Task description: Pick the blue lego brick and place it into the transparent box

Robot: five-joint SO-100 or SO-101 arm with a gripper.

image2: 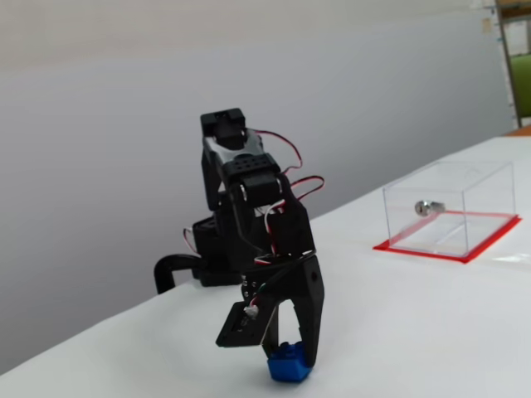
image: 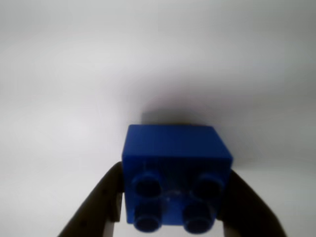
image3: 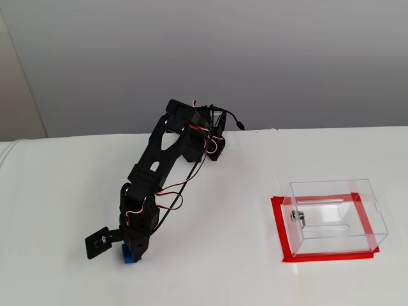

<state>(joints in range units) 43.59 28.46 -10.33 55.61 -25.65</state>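
Observation:
The blue lego brick [image: 175,163] fills the lower middle of the wrist view, with its four studs facing the camera. It rests on the white table in both fixed views [image2: 288,368] [image3: 130,255]. My gripper [image: 177,173] points down over it, with one black finger against each side of the brick, shut on it [image2: 289,356] [image3: 131,251]. The transparent box [image2: 477,195] [image3: 335,207] stands far to the right on a red-edged base. A silver lock [image2: 427,207] [image3: 298,217] is on one of its walls. The box looks empty.
The white table [image3: 217,268] runs between the arm and the box. A grey wall [image2: 124,124] stands behind the table. The arm's base [image3: 207,137] sits at the table's far edge with red and white wires looping off it.

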